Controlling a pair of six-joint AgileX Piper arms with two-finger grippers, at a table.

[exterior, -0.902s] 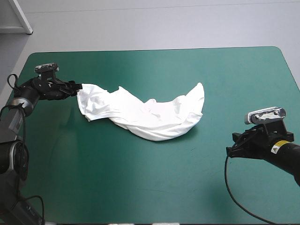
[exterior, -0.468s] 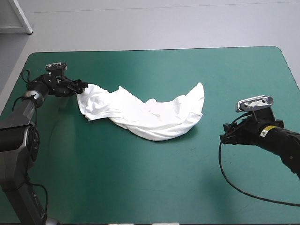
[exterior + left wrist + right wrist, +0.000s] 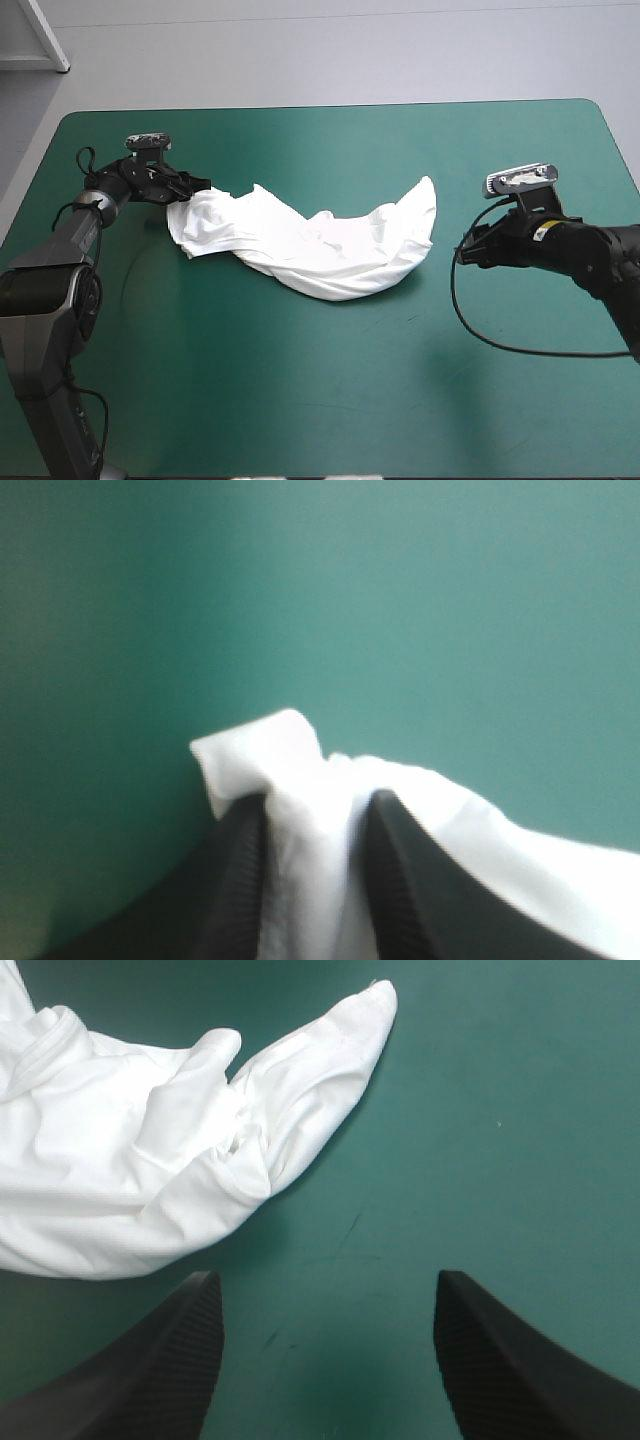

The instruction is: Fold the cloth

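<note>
The two ribbed black fingers (image 3: 235,870) of the left gripper (image 3: 315,802) stand part open, closing on a fold of the white, short-sleeved fabric T-shirt (image 3: 290,745) between them. A small rolled lip of fabric pokes out just past the fingertips, and more of it trails away to one side of that gripper. In the high view this gripper sits at the T-shirt's left end, on its far corner, with the left arm reaching in low from beyond that end. Whether the corner is raised off the surface cannot be told.

The right gripper (image 3: 328,1285) has its fingers spread wide, with only bare cover between them. The T-shirt's right end lies ahead of this gripper and off to one side, clear of both fingers. In the high view the gripper hangs near the T-shirt's right end, not touching it.

The T-shirt itself is a crumpled, curved band. Its left end is bunched at the left gripper, its middle sags toward the near edge, and its right end tapers to a point aimed at the far edge. It lies on the flat, teal-green covered surface (image 3: 300,400), about midway across it and a little toward the far side.
</note>
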